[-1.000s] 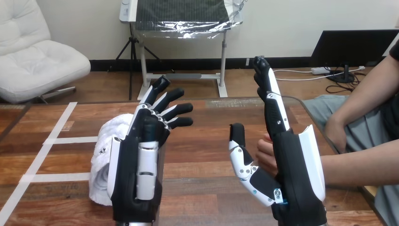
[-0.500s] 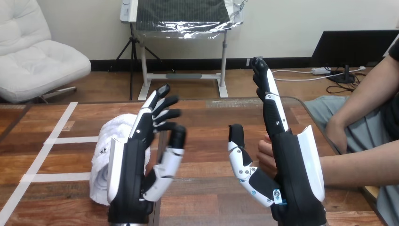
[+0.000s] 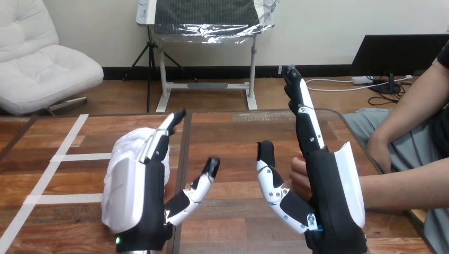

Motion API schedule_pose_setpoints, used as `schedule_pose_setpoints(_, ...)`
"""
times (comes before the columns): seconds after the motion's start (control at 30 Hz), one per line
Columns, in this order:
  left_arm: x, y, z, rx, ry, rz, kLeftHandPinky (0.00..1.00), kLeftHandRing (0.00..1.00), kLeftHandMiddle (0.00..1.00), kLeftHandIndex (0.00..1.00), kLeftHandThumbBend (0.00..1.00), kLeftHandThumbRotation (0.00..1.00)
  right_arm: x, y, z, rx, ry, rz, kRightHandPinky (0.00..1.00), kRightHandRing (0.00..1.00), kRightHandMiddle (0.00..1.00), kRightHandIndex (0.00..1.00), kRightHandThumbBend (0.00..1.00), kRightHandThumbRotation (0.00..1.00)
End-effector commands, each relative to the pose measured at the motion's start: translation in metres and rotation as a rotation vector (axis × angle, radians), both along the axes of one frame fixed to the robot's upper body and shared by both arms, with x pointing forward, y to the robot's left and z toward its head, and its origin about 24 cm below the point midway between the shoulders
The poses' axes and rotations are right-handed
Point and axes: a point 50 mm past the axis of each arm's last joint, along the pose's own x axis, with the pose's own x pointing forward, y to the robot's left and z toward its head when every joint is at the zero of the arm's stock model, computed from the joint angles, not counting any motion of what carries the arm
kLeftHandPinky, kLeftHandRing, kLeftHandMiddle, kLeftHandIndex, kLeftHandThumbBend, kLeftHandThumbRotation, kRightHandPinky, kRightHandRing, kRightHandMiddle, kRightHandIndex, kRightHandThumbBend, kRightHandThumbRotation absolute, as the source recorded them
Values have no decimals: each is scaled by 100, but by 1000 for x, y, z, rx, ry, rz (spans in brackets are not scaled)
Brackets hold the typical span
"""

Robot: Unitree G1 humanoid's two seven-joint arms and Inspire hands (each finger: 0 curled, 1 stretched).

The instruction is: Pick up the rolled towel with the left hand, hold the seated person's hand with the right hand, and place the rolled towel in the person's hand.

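The white rolled towel (image 3: pixel 123 151) lies on the wooden table (image 3: pixel 233 143) at the left. My left hand (image 3: pixel 138 198) stands just in front of its right side, back turned to the camera, open, with fingers straight along the towel and thumb spread to the right. My right hand (image 3: pixel 333 196) stands upright at the right, open, with fingers pointing up and thumb out to the left. The person's hand (image 3: pixel 299 177) reaches in from the right and rests on the table beyond my right hand; my fingers are not curled round it.
White tape lines (image 3: pixel 63 157) cross the table's left part. The person's forearm (image 3: pixel 402 188) lies across the table's right edge, and their other arm (image 3: pixel 407 114) rests beyond it. Bare wood lies between my two hands.
My left hand has turned so its back faces the camera, shifted left against the towel, and its thumb has swung out to the right. My right hand and the person's hand have stayed put.
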Motion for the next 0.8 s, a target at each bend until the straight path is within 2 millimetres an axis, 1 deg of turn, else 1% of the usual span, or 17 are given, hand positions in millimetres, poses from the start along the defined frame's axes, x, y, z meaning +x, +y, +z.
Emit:
schedule_pose_setpoints(0.0, 22, 11, 50, 264, -249, 220, 79, 81, 83, 84, 65, 55, 8, 1, 8, 16, -47, -23, 100, 100, 100, 100, 0, 0)
schedule_pose_setpoints(0.2, 31, 13, 55, 335, -251, 287, 78, 80, 82, 84, 69, 55, 8, 0, 8, 17, -50, -24, 100, 100, 100, 100, 0, 0)
schedule_pose_setpoints(0.47, 43, 14, 62, 392, -207, 346, 76, 80, 84, 84, 72, 61, 8, 0, 8, 6, -49, -31, 100, 100, 100, 100, 0, 0)
schedule_pose_setpoints(0.57, 47, 15, 64, 413, -182, 363, 77, 81, 84, 85, 72, 63, 8, 0, 8, 1, -49, -31, 100, 100, 100, 100, 0, 0)
schedule_pose_setpoints(0.67, 52, 15, 66, 431, -158, 384, 78, 82, 86, 87, 73, 67, 8, 0, 8, -1, -47, -32, 100, 100, 100, 100, 0, 0)
schedule_pose_setpoints(0.77, 57, 15, 68, 435, -151, 394, 79, 83, 86, 87, 73, 67, 8, 0, 7, -4, -47, -31, 100, 100, 100, 100, 0, 0)
